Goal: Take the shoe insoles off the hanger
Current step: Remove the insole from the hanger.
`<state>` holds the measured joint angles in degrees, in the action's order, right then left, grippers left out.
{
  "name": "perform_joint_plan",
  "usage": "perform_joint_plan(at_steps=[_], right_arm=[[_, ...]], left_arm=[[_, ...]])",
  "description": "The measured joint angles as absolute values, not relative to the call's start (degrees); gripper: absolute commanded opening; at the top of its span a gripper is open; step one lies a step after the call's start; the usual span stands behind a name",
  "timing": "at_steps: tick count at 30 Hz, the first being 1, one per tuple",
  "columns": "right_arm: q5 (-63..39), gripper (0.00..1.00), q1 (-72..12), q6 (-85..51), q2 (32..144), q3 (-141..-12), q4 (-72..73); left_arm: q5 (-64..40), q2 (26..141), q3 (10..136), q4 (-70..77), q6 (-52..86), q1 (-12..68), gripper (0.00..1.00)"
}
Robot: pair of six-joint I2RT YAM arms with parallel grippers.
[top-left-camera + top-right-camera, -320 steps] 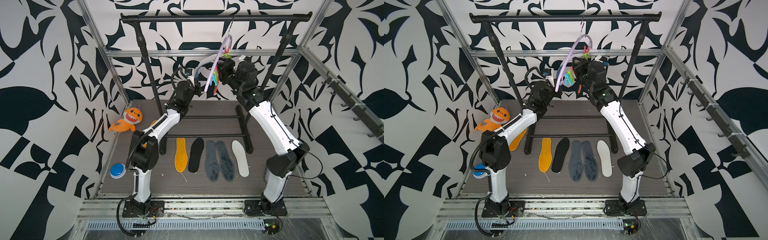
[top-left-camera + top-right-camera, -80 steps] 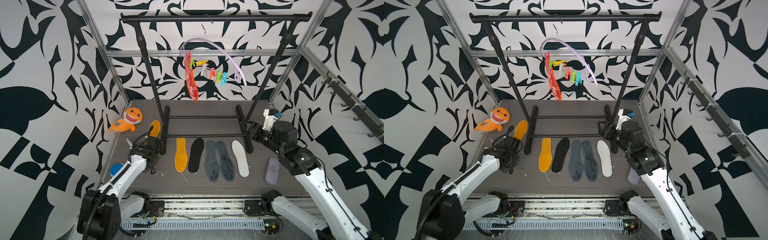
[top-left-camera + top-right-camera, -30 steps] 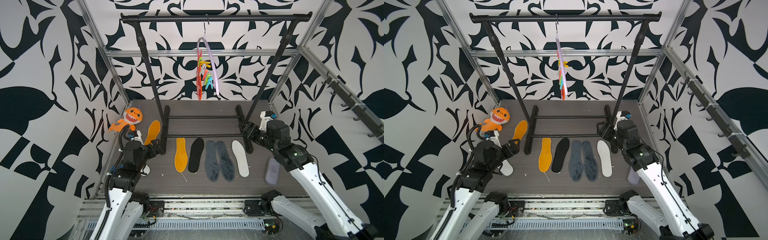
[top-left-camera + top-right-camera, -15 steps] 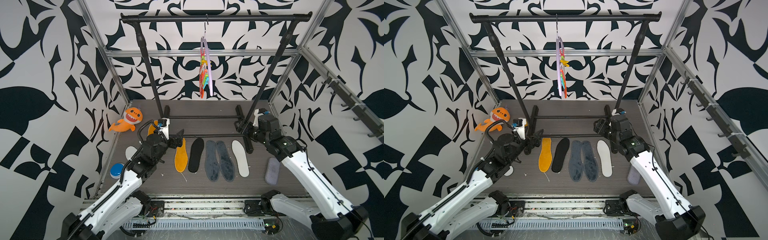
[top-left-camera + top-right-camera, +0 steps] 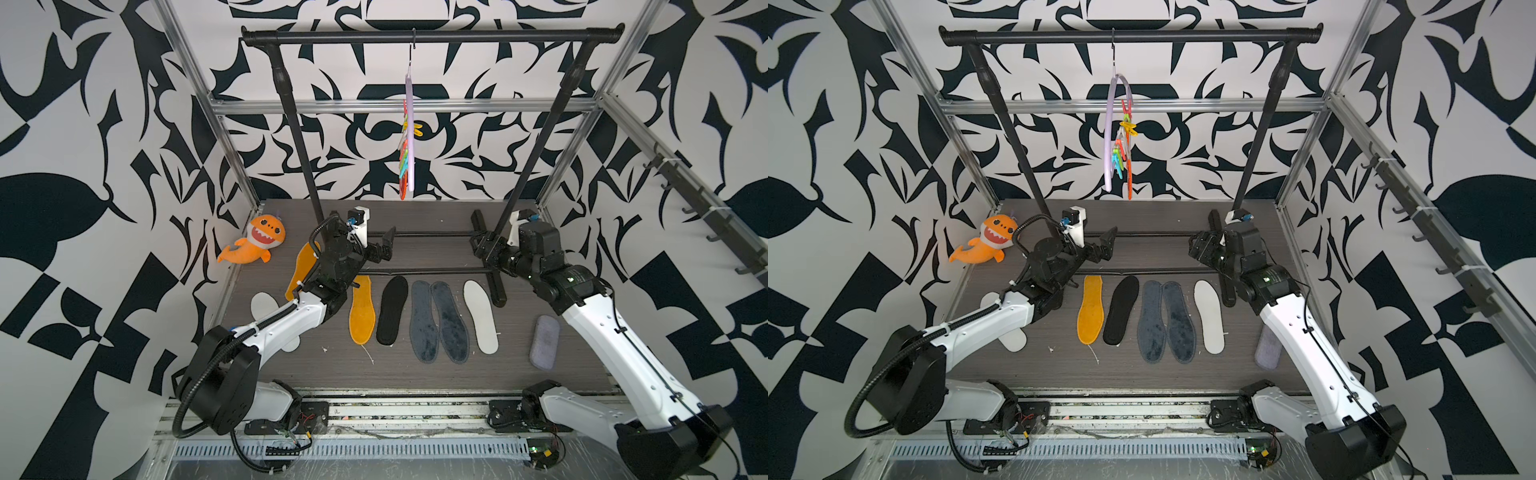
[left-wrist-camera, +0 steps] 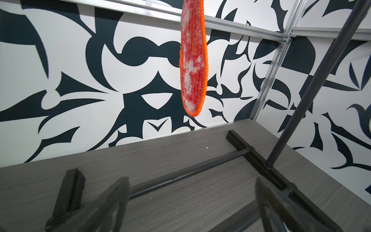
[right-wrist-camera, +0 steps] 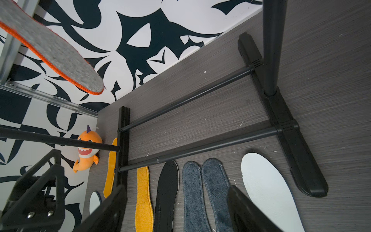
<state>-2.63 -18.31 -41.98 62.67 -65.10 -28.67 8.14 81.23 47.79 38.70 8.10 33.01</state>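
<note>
Left gripper [image 5: 384, 246] and right gripper [image 5: 482, 245] both gaping, both empty, and one insole [image 6: 193, 60] is up on the hanger [image 5: 1109, 137]!

Left gripper sits raised above the worktop [image 5: 415, 374] toward the back left, jaws spread wide with nothing between them. Right gripper hovers by the right foot of the rail [image 5: 432, 36], jaws well apart too, gripping nothing. Up high, the hanger dangles edge-on from the rail, and the grey, orange-rimmed insole hangs straight down from it, well clear of both grippers. Down on the worktop, a neat row mid-board: orange insole [image 5: 361, 311], black insole [image 5: 392, 309], two grey-blue insoles [image 5: 422, 320] side by side, white insole [image 5: 480, 316]. Second orange one [image 5: 300, 268] lies nearer the left edge behind the left arm, and a second white one [image 5: 261, 305] is partly under that arm. Shark [image 5: 257, 243] at the left edge near the back, lilac pad [image 5: 544, 340] near the right edge.
</note>
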Motion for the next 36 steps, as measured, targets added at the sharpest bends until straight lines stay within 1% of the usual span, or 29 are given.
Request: perform_joint_plan(at_steps=[12,21,27,28,30,36], right_arm=[[-7.6,0.83,-17.2,-42.0,64.4,-65.1,-27.0],[-9.8,0.83,-16.8,-42.0,64.6,-65.5,-26.7],[-11.0,0.83,-16.1,-42.0,64.7,-65.5,-26.6],[-11.1,0.82,-16.0,-42.0,64.7,-65.5,-26.4],[-11.4,0.82,-15.7,-42.0,65.0,-65.5,-26.1],[-12.3,0.82,-15.3,-42.1,65.6,-65.5,-25.4]], left_arm=[[5.2,97.5,55.5,49.8,7.1,33.0,0.97],[7.7,108.9,63.9,57.3,4.8,33.0,0.87],[8.2,113.6,69.7,59.3,2.9,33.0,0.86],[8.4,114.2,70.8,59.4,2.7,33.0,0.82],[8.8,115.2,72.6,59.3,2.3,33.0,0.80],[9.0,118.1,77.7,58.7,1.8,33.0,0.66]])
